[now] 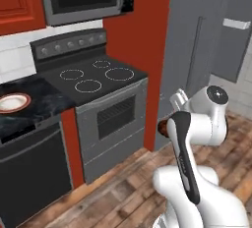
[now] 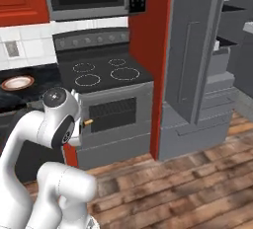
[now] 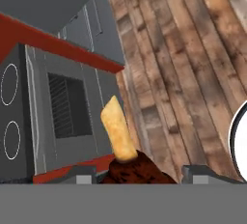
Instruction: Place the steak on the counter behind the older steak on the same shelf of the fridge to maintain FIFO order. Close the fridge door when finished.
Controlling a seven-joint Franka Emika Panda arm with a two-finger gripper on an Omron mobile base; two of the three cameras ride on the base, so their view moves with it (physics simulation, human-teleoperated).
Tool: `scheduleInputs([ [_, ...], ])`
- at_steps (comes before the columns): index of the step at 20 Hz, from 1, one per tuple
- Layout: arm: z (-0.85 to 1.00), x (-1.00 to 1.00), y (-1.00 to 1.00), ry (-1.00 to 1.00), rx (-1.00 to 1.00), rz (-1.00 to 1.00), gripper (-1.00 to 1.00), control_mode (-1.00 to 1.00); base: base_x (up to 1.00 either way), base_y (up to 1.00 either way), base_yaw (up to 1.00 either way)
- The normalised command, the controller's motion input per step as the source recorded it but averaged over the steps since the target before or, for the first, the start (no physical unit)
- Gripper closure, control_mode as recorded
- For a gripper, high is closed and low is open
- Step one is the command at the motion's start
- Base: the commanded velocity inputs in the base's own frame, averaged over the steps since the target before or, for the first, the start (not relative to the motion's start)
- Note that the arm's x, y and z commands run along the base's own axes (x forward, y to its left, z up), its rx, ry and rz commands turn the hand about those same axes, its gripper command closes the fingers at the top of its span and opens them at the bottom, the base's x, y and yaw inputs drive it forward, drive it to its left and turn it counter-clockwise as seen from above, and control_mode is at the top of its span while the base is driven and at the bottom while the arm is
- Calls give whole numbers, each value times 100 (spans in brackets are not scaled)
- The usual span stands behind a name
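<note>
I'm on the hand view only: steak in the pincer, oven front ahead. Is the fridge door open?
Observer: Yes. In the left base view the fridge door stands swung out, white bins showing on its inner face.
Operator: Besides the steak I hold, anything on the counter?
Observer: A round plate sits on the counter.
Operator: Where's the fridge from the stove?
Observer: The fridge stands right of the stove, past a red panel.

Arm point(image 1: 189, 138): white Panda, dark joints, folded tight over base, elbow up at 12 o'clock. Gripper point(image 3: 140, 172): fingertips low in hand view, jaws closed on steak point(image 3: 137, 170), brown lump btwn tips.
</note>
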Motion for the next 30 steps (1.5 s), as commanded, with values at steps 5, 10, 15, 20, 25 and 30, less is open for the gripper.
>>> scheduleInputs([
  [5, 0, 0, 0, 0, 0, 0, 100, 100, 37, -96, -47],
  [10, 0, 0, 0, 0, 0, 0, 100, 100, 46, -100, -43],
  [15, 0, 0, 0, 0, 0, 0, 100, 100, 42, -100, -37],
  [20, 0, 0, 0, 0, 0, 0, 100, 100, 54, -90, -25],
  [25, 0, 0, 0, 0, 0, 0, 100, 100, 92, -14, 7],
  [30, 0, 0, 0, 0, 0, 0, 100, 100, 77, 2, 35],
])
